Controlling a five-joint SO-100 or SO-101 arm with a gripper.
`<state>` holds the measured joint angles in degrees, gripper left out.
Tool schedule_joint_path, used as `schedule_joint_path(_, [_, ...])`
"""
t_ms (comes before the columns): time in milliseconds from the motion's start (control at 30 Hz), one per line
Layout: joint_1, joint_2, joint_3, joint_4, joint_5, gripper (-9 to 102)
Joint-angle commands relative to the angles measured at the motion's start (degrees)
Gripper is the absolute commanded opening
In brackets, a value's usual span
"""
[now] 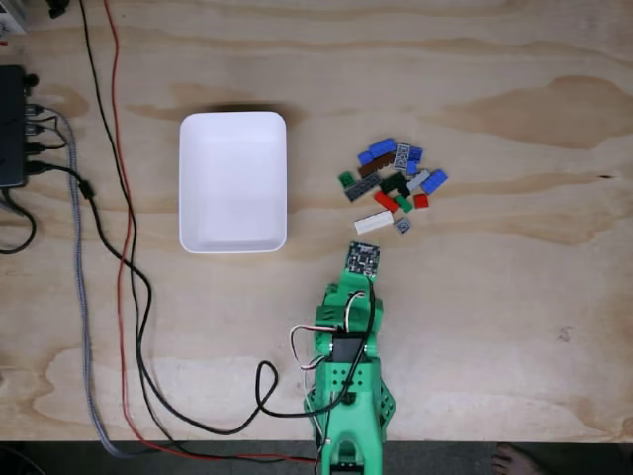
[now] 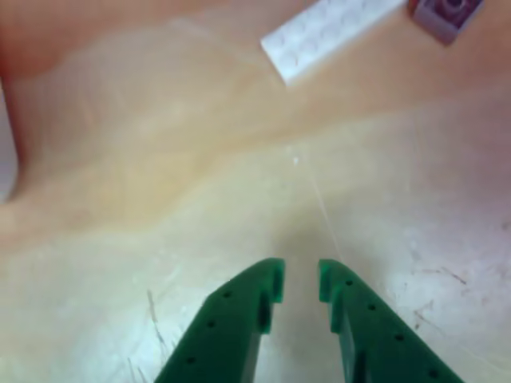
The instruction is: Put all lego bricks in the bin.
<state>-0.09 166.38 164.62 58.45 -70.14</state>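
The lego bricks (image 1: 391,183) lie in a loose pile of blue, green, red, grey, brown and white pieces on the plywood, right of the bin (image 1: 233,129). The bin is a white shallow tray with nothing in it. A white plate (image 1: 373,223) and a small grey brick (image 1: 403,226) are the pieces nearest the green arm (image 1: 348,366). In the other view the same white plate (image 2: 327,32) and grey brick (image 2: 447,12) sit at the top edge. My gripper (image 2: 301,281) hangs over bare wood well short of them, shut with just a thin slit between its green fingers (image 2: 239,319) and nothing held.
A black box (image 1: 12,124) with plugs sits at the far left. Black, red and grey cables (image 1: 124,247) run down the table left of the bin to the arm's base. The table's front edge is at the bottom, with a person's foot (image 1: 514,460) below it.
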Motion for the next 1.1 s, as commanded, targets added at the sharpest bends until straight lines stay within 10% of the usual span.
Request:
schedule_joint_path(0, [0.44,-39.81,-22.85,-7.03,9.14,18])
schedule_joint_path(533, [7.21,-73.39,-48.43,-8.88,24.96,22])
schedule_joint_path(767, [9.14,-78.93,-50.27,-9.93,22.94,6])
schedule_joint_path(1067, [5.71,-51.86,-50.89,1.14,25.14,0])
